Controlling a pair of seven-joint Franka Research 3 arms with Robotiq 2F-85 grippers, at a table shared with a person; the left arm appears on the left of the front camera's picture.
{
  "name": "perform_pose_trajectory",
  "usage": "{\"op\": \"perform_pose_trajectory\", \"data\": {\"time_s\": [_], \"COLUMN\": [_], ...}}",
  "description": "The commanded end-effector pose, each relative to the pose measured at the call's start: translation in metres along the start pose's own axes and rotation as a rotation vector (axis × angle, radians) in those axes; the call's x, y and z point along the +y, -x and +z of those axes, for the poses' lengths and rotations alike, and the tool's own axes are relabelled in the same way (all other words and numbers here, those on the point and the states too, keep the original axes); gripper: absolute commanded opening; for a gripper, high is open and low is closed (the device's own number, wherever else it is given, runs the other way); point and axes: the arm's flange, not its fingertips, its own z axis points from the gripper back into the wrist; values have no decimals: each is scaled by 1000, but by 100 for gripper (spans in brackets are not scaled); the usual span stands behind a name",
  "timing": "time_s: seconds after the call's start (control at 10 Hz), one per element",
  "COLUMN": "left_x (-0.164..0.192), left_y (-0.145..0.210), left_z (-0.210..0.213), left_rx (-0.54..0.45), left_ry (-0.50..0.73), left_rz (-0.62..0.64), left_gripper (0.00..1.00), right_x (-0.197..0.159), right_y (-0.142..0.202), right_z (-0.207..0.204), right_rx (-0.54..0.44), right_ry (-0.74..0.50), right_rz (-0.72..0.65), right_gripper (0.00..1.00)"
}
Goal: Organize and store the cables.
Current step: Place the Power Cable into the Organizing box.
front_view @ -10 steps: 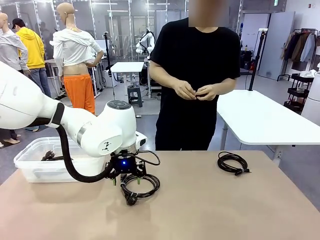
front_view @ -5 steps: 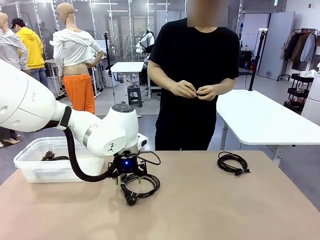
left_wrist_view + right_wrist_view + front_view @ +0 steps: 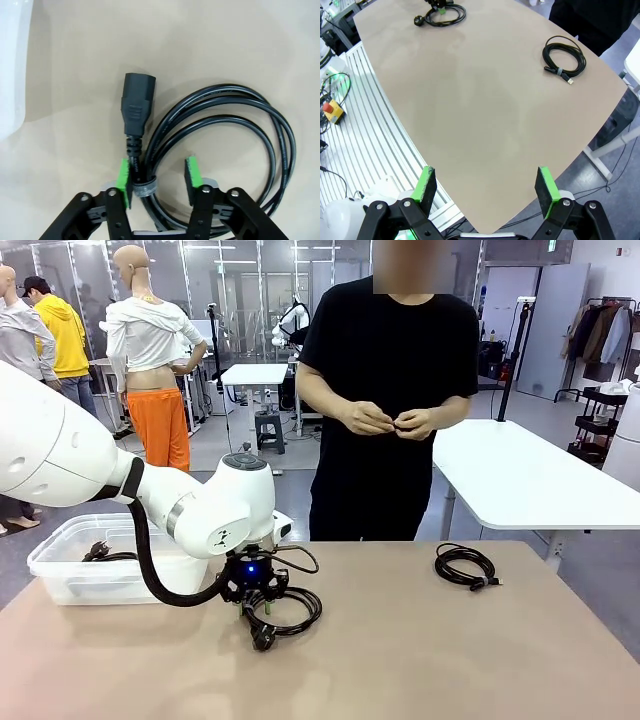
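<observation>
A black coiled cable lies on the tan table left of centre, its plug pointing away from the coil. My left gripper is down over it, closing; its green pads straddle the strapped strands of the coil, the left pad close beside the strap. A second coiled cable rests at the far right, also visible from above. Another black cable lies inside the clear bin. My right gripper hangs open high above the table's near edge, holding nothing.
A clear plastic bin stands at the table's left end, just left of my left arm. A person in black stands at the far side with both hands together at the chest. A white table stands behind on the right.
My left wrist has shifted slightly right and sunk lower over the coil. The cables and the person have stayed put.
</observation>
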Motion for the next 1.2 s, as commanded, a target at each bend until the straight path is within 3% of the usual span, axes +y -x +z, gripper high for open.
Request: {"op": "perform_pose_trajectory", "data": {"time_s": [0.0, 0.6, 1.1], "left_x": [-4, -1, 36], "left_y": [-3, -4, 5], "left_z": [-1, 19, 132], "left_rx": [-7, 11, -75], "left_ry": [-5, 6, 109], "left_rz": [-4, 5, -118], "left_gripper": [0, 0, 0], "right_x": [0, 0, 0], "right_y": [0, 0, 0], "right_z": [0, 0, 0], "right_rx": [-6, -6, -6], "right_ry": [-1, -1, -1], "right_rz": [4, 4, 4], "right_gripper": [100, 100, 100]}}
